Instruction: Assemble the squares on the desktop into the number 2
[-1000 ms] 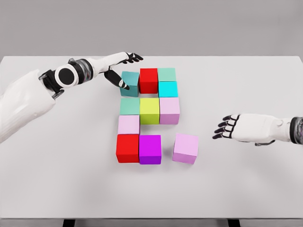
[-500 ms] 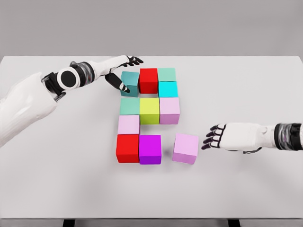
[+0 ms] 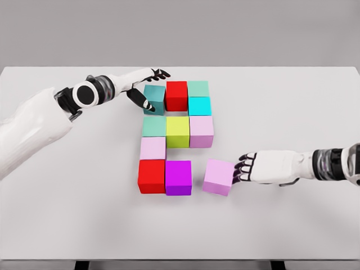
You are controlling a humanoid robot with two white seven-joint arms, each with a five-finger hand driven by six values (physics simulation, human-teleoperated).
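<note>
Lilac cube (image 3: 219,176) should be pushed straight left by the right robot hand (image 3: 256,167), fingers spread against it, to the magenta cube (image 3: 178,178).

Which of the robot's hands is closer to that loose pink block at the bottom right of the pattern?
The right hand. Its fingertips are at the right side of the loose pink block. The left hand is far off at the top of the pattern, beside the teal block.

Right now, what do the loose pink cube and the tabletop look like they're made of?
Pink cube: looks like matte plastic or painted wood, with a flat, even colour, crisp edges and no shine; a simulator render leaves it open. Tabletop: smooth, pale grey matte surface, perhaps laminate, without grain or reflections.
</note>
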